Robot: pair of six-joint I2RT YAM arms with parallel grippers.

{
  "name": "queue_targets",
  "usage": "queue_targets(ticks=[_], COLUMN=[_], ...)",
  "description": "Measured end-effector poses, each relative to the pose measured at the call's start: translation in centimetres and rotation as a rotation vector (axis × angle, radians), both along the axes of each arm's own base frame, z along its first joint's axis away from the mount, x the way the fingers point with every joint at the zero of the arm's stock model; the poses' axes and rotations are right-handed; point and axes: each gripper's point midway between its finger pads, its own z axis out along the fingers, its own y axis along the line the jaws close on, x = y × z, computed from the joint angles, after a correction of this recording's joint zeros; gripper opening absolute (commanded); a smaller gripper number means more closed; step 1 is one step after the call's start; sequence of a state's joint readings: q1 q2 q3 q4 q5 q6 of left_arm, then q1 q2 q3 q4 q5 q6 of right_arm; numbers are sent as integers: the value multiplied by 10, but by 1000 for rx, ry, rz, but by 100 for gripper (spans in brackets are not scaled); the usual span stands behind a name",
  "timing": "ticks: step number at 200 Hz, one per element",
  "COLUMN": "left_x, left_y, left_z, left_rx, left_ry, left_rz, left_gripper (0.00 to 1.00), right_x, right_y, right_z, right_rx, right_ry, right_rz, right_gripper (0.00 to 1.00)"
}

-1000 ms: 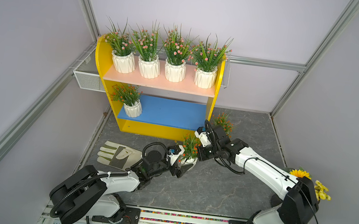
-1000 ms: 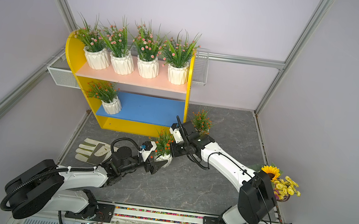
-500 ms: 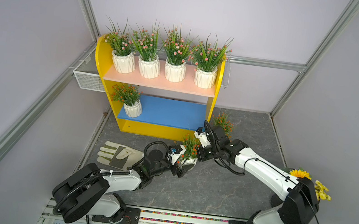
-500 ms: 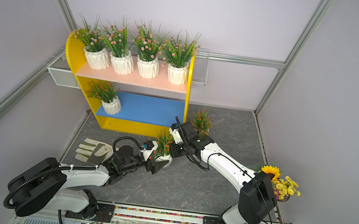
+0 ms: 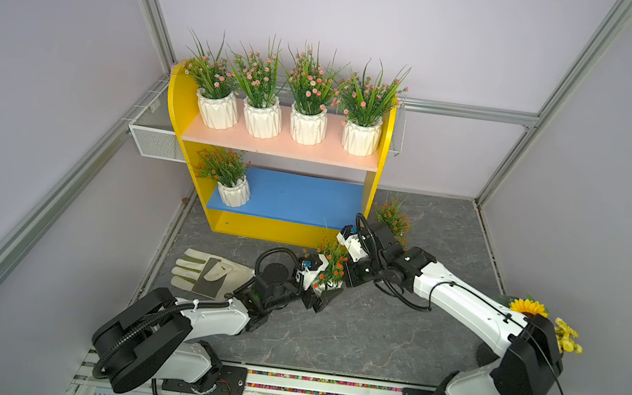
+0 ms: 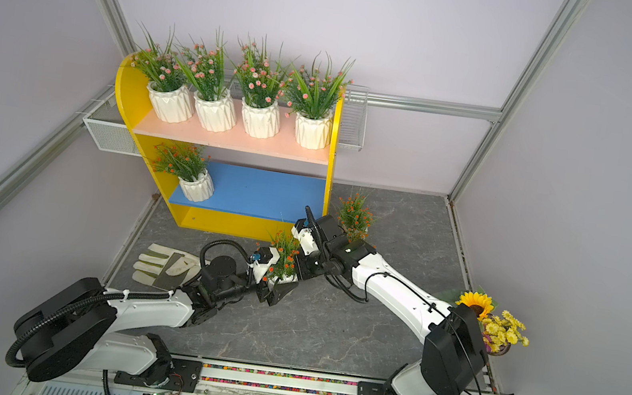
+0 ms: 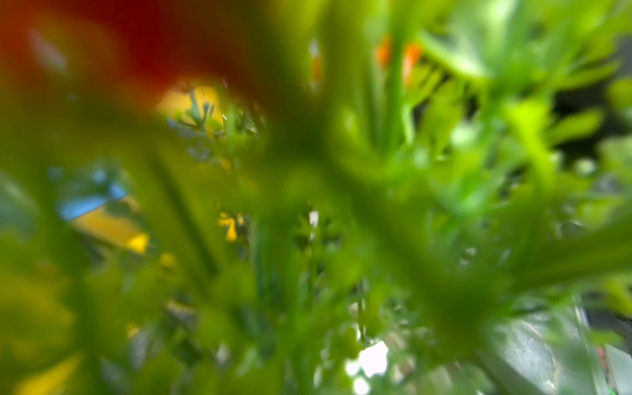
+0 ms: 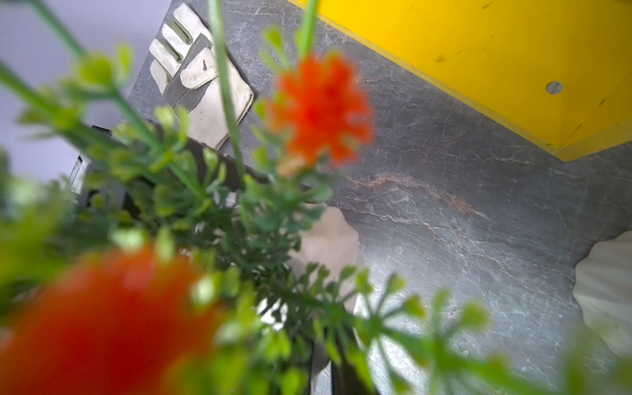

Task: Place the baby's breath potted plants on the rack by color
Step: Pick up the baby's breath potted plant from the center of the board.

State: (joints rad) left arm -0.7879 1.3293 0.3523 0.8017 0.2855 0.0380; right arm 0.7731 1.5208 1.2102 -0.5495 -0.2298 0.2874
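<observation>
Orange-flowered plant held upright above surface, just before rack front edge; left gripper jaws flank pot, grip unconfirmed; right gripper closed at foliage, likely steadying for handover; pink upper board holds four pink plants, so blue lower board likely destination.

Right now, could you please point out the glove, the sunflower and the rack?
glove (image 5: pixel 224 272), in a top view, palm
sunflower (image 5: pixel 529 307), in a top view, bloom
rack (image 5: pixel 297 198), in a top view, blue board

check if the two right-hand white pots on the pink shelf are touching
Apart. In a top view, a strip of pink board shows between the third pot and the end pot.
</observation>
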Motion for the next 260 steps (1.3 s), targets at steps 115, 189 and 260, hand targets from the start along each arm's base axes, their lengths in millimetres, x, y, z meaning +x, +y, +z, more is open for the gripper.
queue_targets(ticks=[115,189,260], left_x=[11,37,92], left_y=[9,18,44], left_z=[-29,-33,7], left_rx=[76,108,48], left_ry=[77,109,71], left_rz=[86,239,453], left_gripper=[47,40,38], right_x=[13,16,5], right_y=[-3,-55,-89], right_z=[20,24,24], right_rx=[73,99,105], right_ry=[-59,-95,-130], right_rz=[-39,-170,-249], right_gripper=[20,23,24])
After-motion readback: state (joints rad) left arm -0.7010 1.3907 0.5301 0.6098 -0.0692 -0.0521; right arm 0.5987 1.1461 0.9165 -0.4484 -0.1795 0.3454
